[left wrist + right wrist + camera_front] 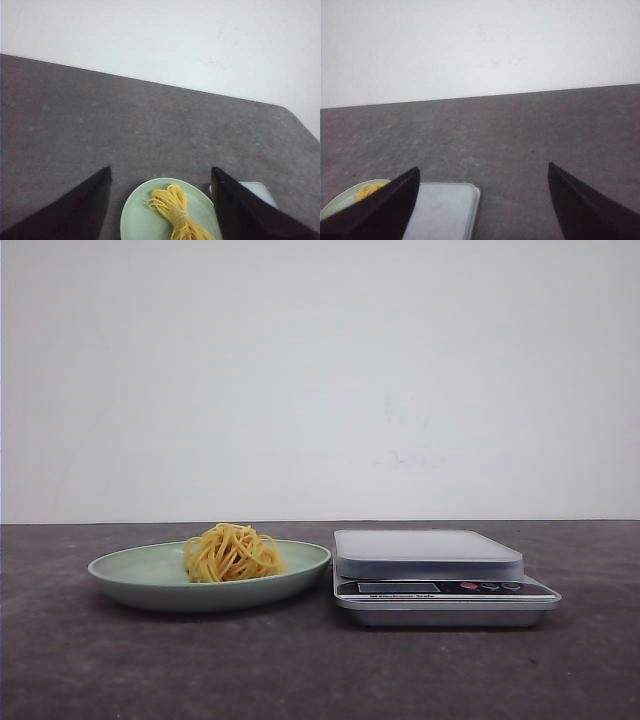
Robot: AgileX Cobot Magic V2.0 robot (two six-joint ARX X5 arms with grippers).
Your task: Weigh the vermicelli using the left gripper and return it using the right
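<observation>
The vermicelli (232, 553), a yellow-orange nest of thin strands, lies on a pale green plate (130, 570) left of a silver kitchen scale (430, 555). Neither gripper shows in the front view. In the left wrist view my left gripper (161, 172) is open and empty, raised above the plate (140, 217); the vermicelli (175, 210) lies between its fingers (75, 207). In the right wrist view my right gripper (482, 170) is open and empty, raised above the scale's platform (442, 210). The plate's edge and some vermicelli (366, 190) show beside one finger (385, 205).
The dark grey table (320, 670) runs back to a white wall (320, 370). The scale has a display and small buttons (490, 586) on its front face. The scale's corner (257, 190) shows beside the left gripper's finger.
</observation>
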